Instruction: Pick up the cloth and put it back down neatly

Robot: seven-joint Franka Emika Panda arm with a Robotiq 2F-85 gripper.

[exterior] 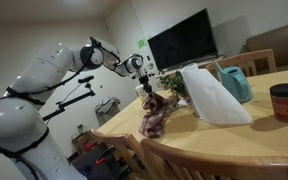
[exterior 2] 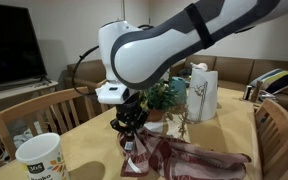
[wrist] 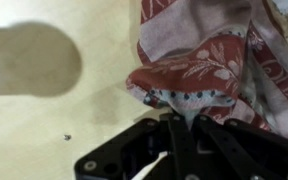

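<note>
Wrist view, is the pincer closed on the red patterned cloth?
Yes, the pincer is shut on a bunched fold at the edge of the cloth.

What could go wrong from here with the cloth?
1. The jaws pinch only a bunched edge of the cloth; it may slip out.
2. It hangs crumpled in both exterior views, so it may land heaped, not neat.
3. The plant stands close by; a swing might snag it.
</note>
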